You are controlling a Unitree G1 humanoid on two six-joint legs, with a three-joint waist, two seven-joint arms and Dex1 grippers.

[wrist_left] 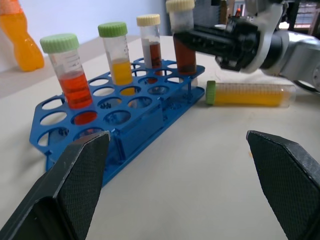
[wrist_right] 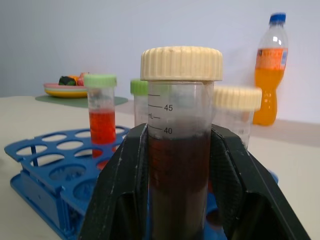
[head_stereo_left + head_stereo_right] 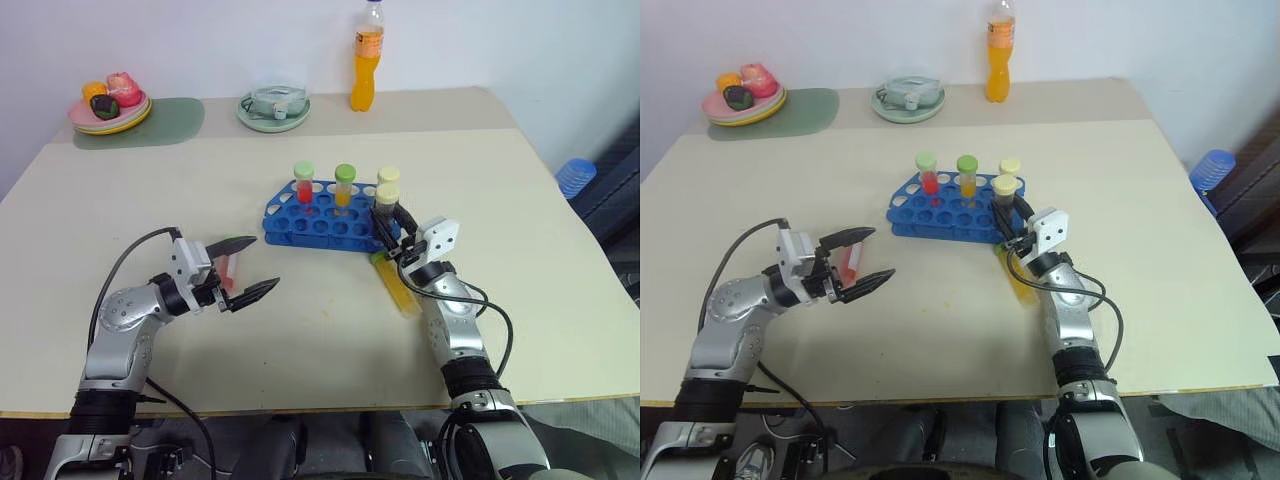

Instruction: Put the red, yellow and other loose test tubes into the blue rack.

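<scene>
The blue rack (image 3: 322,218) stands mid-table with a red tube (image 3: 304,186), a yellow tube (image 3: 344,186) and a cream-capped dark tube (image 3: 388,177) upright in it. My right gripper (image 3: 392,222) is shut on another cream-capped tube (image 2: 180,150) of dark brown liquid, upright, its lower end at the rack's right end. A green-capped yellow tube (image 3: 397,285) lies on the table beside that arm. Left of the rack my left gripper (image 3: 266,262) stands open and points at it. A red tube (image 3: 230,271) shows between its fingers near their base; I cannot tell if it touches them.
Along the table's far edge stand an orange soda bottle (image 3: 367,60), a pale green dish (image 3: 273,108) and a plate of toy food (image 3: 110,105) on a green mat (image 3: 165,122). A blue object (image 3: 575,177) sits off the table's right edge.
</scene>
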